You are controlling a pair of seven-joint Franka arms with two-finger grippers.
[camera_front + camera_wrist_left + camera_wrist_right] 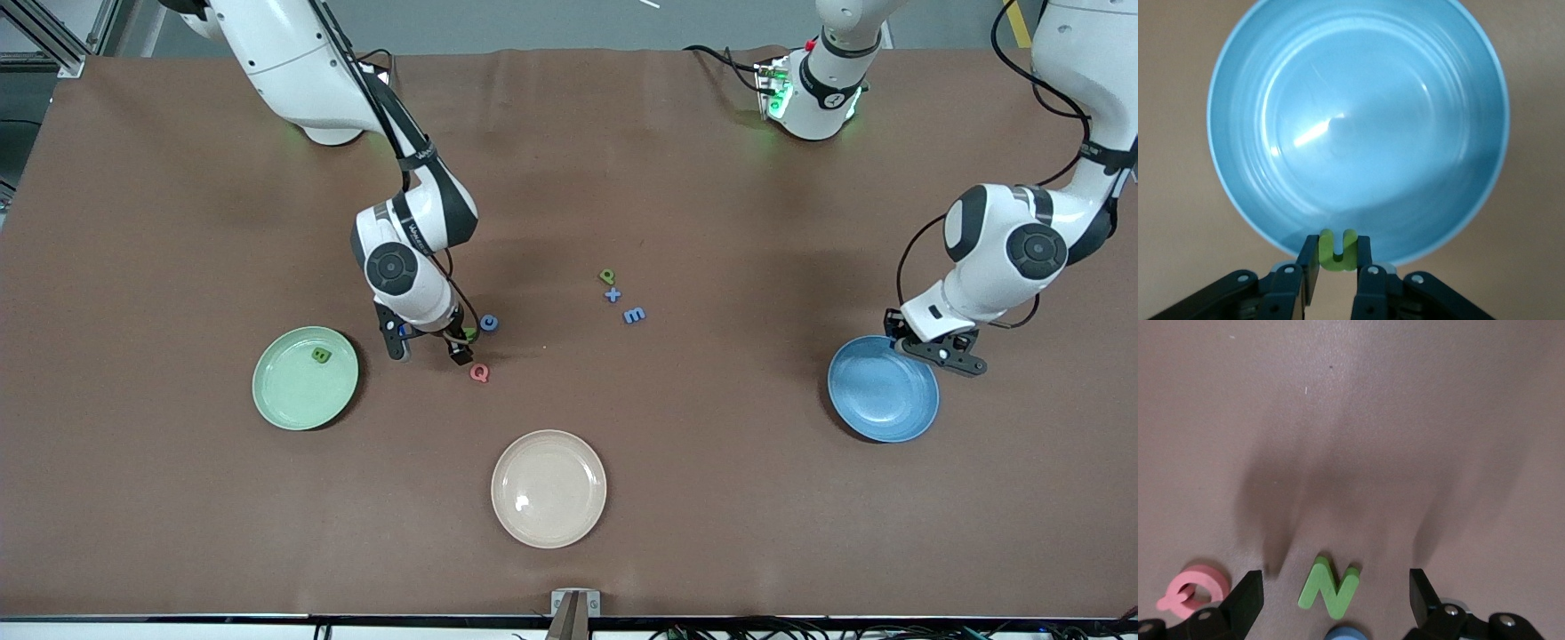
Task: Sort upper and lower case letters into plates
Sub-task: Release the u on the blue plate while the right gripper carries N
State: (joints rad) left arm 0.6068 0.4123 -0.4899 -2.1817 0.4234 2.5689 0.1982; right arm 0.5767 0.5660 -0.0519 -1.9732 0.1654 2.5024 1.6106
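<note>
My right gripper (429, 350) is open and low over the table, its fingers either side of a green N (1329, 588), which also shows in the front view (470, 334). A pink Q (480, 373) lies beside it, nearer the front camera. A blue c (489, 323) lies beside the N. The mint green plate (284, 400) holds a green B (321, 356). My left gripper (1338, 257) is shut on a small green n (1338, 252), held over the rim of the sky blue plate (1358, 127), which is otherwise bare.
A green p (606, 276), a blue x (613, 295) and a blue m (634, 315) lie mid-table. A cream-beige plate (548, 488) sits nearest the front camera. In the right wrist view the pink Q (1195, 589) and a blue piece (1347, 633) flank the N.
</note>
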